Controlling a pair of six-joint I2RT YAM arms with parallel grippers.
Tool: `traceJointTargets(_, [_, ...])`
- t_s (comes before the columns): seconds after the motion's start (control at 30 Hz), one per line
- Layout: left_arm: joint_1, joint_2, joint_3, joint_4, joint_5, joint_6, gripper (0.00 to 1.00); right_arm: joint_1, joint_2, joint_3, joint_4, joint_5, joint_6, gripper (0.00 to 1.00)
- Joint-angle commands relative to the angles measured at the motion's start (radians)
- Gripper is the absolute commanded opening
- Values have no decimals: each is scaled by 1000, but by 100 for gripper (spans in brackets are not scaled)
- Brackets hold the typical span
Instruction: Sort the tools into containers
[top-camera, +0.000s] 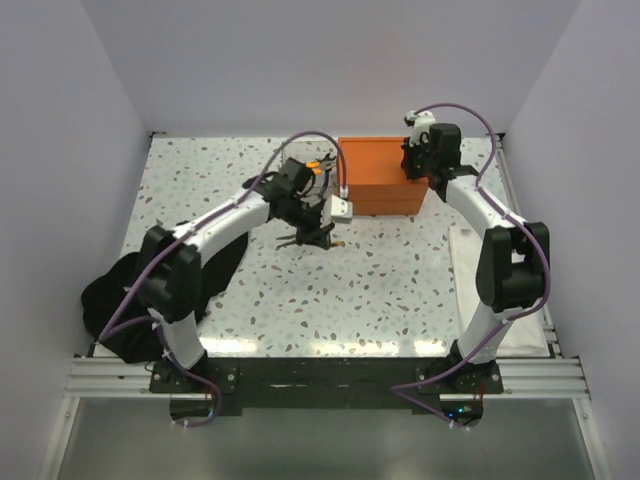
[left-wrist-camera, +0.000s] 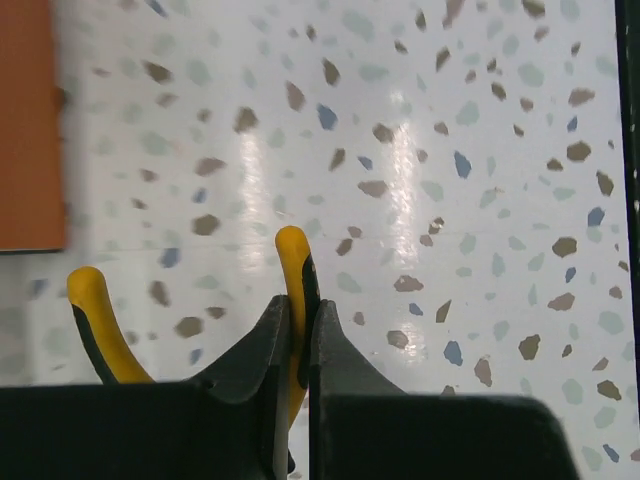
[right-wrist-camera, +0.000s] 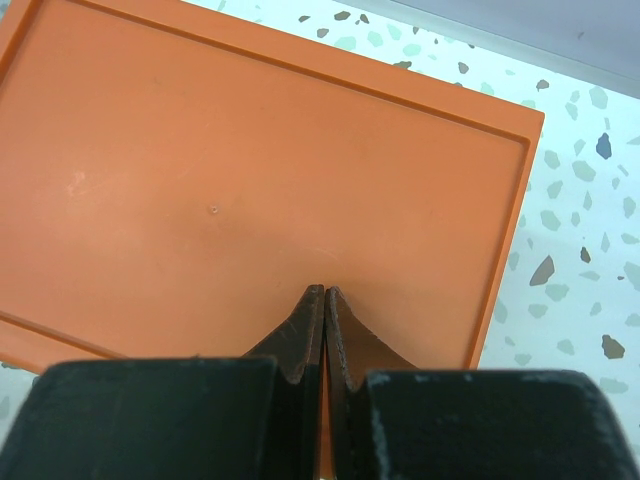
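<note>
Evidently a carrying step is in hand: the left gripper (left-wrist-camera: 298, 310) has its jaws pinched nearly together on one handle of the yellow-and-black-handled pliers (left-wrist-camera: 292, 268), the other handle curving free to the jaws' left, with the orange rectangular box (left-wrist-camera: 30, 120) ahead and further left. The right gripper (right-wrist-camera: 325, 297) has its jaws closed tight on nothing, tips directly over that box's flat top (right-wrist-camera: 250, 180) (touching or just above, I cannot tell). Next, I judge, the pliers go into the clear container beside the box.
</note>
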Motion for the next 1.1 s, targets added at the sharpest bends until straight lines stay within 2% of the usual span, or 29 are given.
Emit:
traceJointTargets(0.0, [59, -231, 126, 91, 61, -84, 0, -8, 76, -65, -206, 69, -26, 0])
traceJointTargets(0.17, [117, -189, 224, 230, -122, -144, 0, -8, 88, -53, -198, 72, -27, 0])
traceJointTargets(0.23, [128, -159, 241, 320, -226, -226, 0, -8, 93, -48, -196, 74, -24, 0])
traceJointTargets(0.27, [148, -138, 236, 421, -223, -247, 0, -10, 97, -42, -195, 72, -24, 0])
traceJointTargets(0.37, [163, -71, 238, 566, -203, -282, 0, -8, 111, -24, -199, 72, -21, 0])
traceJointTargets(0.53, [179, 87, 386, 633, -151, -380, 0, -8, 134, 5, -204, 68, -21, 0])
traceJointTargets(0.73, [200, 236, 509, 672, -166, -474, 0, -8, 140, 4, -207, 66, -24, 0])
traceJointTargets(1.07, [200, 258, 396, 645, -154, -512, 0, -10, 157, 21, -207, 63, -23, 0])
